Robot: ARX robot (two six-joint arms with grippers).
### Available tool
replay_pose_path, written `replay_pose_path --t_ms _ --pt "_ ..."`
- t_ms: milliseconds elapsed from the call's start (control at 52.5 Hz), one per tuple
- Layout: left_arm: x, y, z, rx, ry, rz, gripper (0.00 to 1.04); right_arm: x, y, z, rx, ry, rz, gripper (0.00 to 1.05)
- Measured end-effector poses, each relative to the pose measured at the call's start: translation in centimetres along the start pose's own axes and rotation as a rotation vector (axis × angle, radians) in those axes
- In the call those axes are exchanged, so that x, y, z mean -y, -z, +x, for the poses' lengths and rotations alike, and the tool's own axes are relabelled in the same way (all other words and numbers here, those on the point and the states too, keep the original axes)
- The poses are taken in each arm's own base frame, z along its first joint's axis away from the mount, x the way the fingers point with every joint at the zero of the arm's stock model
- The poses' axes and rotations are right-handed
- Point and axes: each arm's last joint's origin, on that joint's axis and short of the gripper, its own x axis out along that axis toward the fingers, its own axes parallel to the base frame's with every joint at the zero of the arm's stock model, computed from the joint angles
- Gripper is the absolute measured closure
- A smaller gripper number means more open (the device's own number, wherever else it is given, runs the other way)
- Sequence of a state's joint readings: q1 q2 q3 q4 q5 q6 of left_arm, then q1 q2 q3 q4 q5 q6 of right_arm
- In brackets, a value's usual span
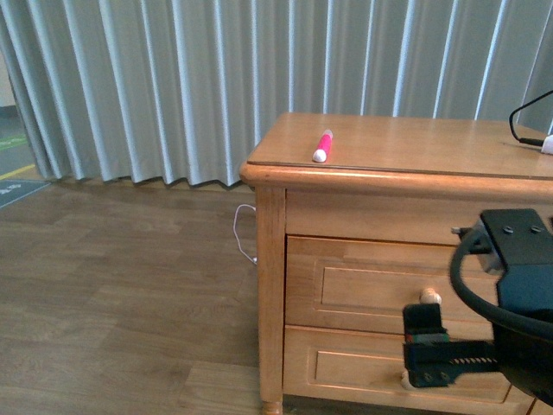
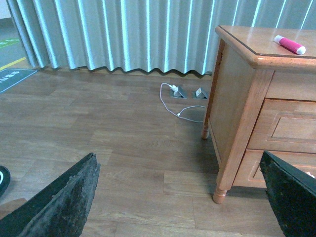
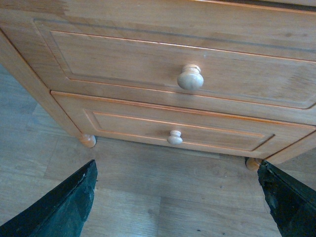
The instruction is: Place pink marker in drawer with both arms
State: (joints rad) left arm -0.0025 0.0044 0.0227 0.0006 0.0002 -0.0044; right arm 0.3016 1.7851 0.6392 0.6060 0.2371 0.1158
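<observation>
The pink marker [image 1: 322, 145] lies on the wooden cabinet's top near its front left corner, untouched; the left wrist view also shows the marker [image 2: 290, 45]. The drawer [image 1: 363, 285] is the upper one and is closed, with its round knob [image 3: 190, 77] facing my right gripper [image 3: 177, 202]. That gripper is open and empty, low in front of the cabinet, and appears in the front view as the right gripper [image 1: 425, 346]. My left gripper [image 2: 180, 197] is open over the floor, left of the cabinet, nothing between its fingers [image 2: 64, 202].
The closed lower drawer [image 3: 148, 126] sits under the upper one. A white cable [image 2: 173, 101] trails on the wood floor by the cabinet's side. A black cable with a white plug [image 1: 546, 143] rests on the top's right. Grey curtains [image 1: 155, 86] hang behind.
</observation>
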Motion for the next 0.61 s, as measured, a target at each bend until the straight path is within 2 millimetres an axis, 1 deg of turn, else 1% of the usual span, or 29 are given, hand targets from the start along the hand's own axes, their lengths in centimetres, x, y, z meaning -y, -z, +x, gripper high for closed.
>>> replay_pose_path --t_ms 114,133,247,362,381,457,609 --pt "0.0 0.0 0.0 0.0 0.0 0.0 0.06 -1.1 -0.8 2.6 0.016 0.029 0.027 0.09" --pt "0.0 0.0 0.0 0.0 0.0 0.0 0.06 -1.1 -0.9 2.7 0.017 0.031 0.03 0.09" --pt "0.0 0.0 0.0 0.0 0.0 0.0 0.06 -1.6 -1.5 5.0 0.042 0.071 0.054 0.09" --pt "0.0 0.0 0.0 0.0 0.0 0.0 0.06 -1.5 -1.7 6.9 0.058 0.097 0.082 0.09" --pt "0.0 0.0 0.0 0.0 0.0 0.0 0.06 -1.5 -1.7 7.0 0.058 0.099 0.083 0.09" --pt "0.0 0.0 0.0 0.0 0.0 0.0 0.06 -1.1 -1.7 8.6 0.058 0.118 0.103 0.09" --pt "0.0 0.0 0.0 0.0 0.0 0.0 0.06 -0.7 -1.7 10.2 0.065 0.133 0.116 0.09"
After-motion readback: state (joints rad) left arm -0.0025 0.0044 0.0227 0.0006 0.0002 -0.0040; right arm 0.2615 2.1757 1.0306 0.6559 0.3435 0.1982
